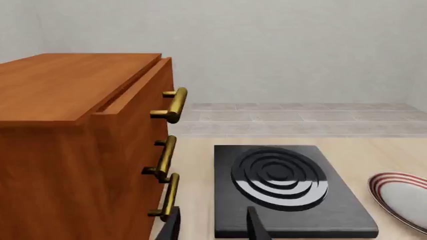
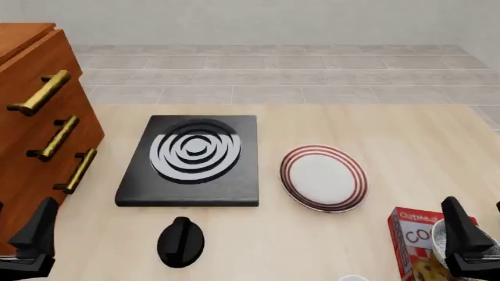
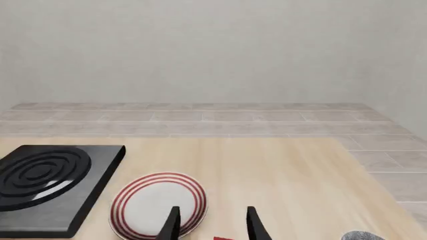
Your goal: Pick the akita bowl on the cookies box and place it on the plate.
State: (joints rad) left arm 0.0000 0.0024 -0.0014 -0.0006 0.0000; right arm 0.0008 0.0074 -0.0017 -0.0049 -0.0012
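the akita bowl [image 2: 451, 240] sits on the cookies box [image 2: 418, 241], near the plate [image 2: 324, 177]. right gripper [image 2: 467, 249] hovers above it, fingers apart and empty, positioned to descend.

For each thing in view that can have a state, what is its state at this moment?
Left gripper: open, holds nothing.
Right gripper: open, holds nothing.
Bowl: rests on the cookies box, mostly hidden by the right gripper.
Plate: flat on the table, nothing on it.
Top drawer: closed.
Stove knob: setting cannot be told.
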